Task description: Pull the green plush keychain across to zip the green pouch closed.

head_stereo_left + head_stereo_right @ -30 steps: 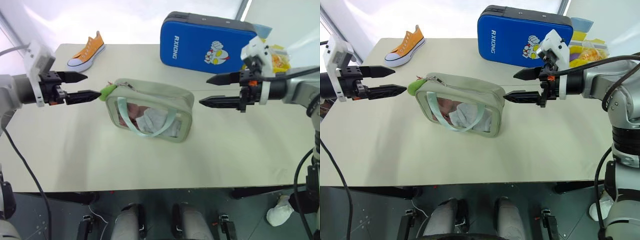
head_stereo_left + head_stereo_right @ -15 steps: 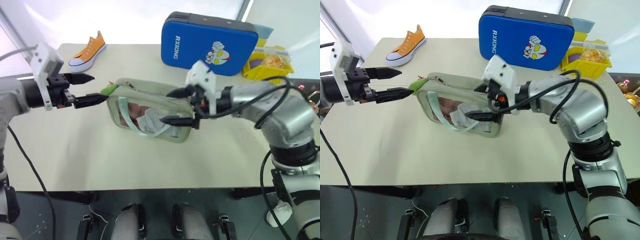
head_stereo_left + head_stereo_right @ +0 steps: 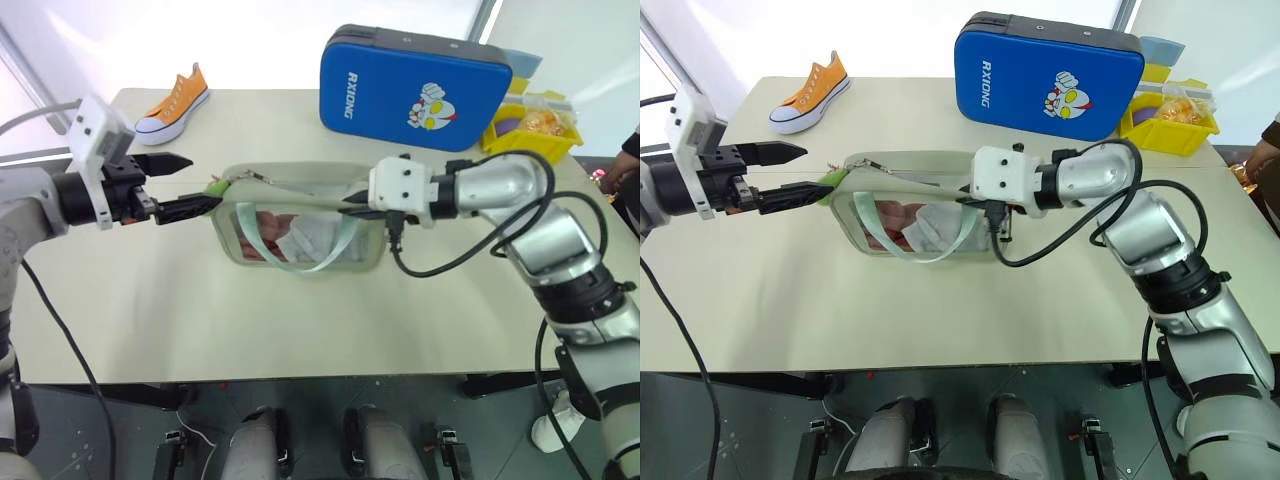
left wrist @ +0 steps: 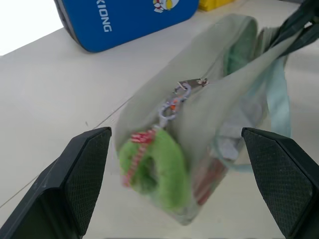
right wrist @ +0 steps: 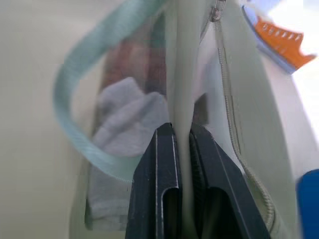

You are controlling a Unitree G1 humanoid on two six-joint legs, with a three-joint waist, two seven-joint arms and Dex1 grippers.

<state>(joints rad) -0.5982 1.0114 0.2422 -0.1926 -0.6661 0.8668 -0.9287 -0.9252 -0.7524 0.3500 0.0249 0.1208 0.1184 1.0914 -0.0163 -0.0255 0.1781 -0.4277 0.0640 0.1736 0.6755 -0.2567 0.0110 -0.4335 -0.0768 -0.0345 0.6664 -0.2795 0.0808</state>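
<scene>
Already the right gripper pinches the green pouch mid-table, while the spread left gripper flanks the green plush keychain; closing off-centre could miss that charm.

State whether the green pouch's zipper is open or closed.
Still open: the green plush keychain on the puller hangs at the green pouch's left end, not pulled across.

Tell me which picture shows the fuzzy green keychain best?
The left wrist view: the green plush keychain hangs large between the open left gripper's fingers, its chain reaching the zipper pull. In both eye views it is a tiny green dot at the green pouch's left end.
</scene>
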